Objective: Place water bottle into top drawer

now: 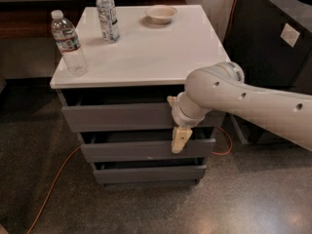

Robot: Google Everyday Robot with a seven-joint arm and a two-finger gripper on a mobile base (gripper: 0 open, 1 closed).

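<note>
The water bottle, clear with a white cap and a red and dark label band, stands upright on the front left corner of the white cabinet top. The top drawer is the tallest grey front, just under the top, with a dark gap above it. My gripper hangs pointing down in front of the right part of the drawer fronts, at the level of the second drawer. It holds nothing and is far right of the bottle.
A second clear bottle with a pale label and a small bowl stand at the back of the top. A third drawer is lowest. An orange cable runs over the floor. A dark counter stands to the right.
</note>
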